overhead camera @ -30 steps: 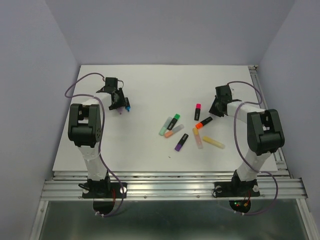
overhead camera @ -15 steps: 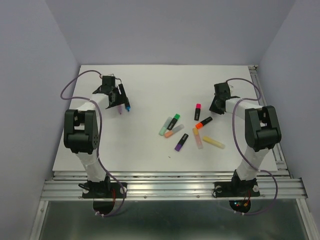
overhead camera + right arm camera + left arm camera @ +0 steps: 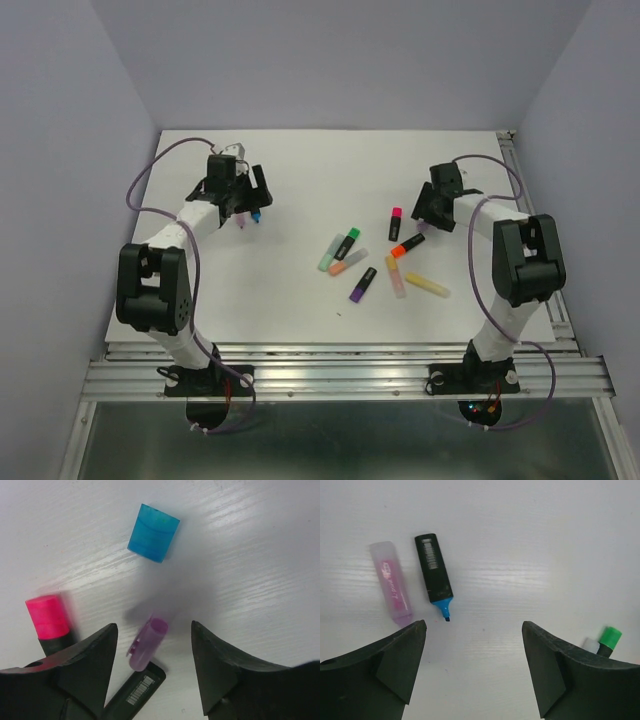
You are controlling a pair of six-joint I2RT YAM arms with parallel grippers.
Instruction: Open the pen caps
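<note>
In the right wrist view a translucent purple pen cap (image 3: 147,644) shows blurred between the jaws of my open right gripper (image 3: 153,627), touching neither finger. A loose blue cap (image 3: 153,532) lies beyond it. At the left a pink cap (image 3: 47,617) still sits on its black pen. My left gripper (image 3: 474,630) is open over bare table. Ahead of it lie an uncapped black pen with a blue tip (image 3: 435,575) and an uncapped pale pink barrel (image 3: 391,584). From above, the left gripper (image 3: 250,195) is at the back left and the right gripper (image 3: 422,210) at the back right.
Several capped highlighters lie in a loose group mid-table, among them a green-capped one (image 3: 345,240), a purple one (image 3: 362,284) and a yellow one (image 3: 427,286). A black barrel (image 3: 135,690) lies just under the right jaws. A metal rail (image 3: 530,200) runs along the table's right edge.
Both grippers have opened. The right one has let the purple cap go. The left one has swung slightly right, away from the two uncapped pens.
</note>
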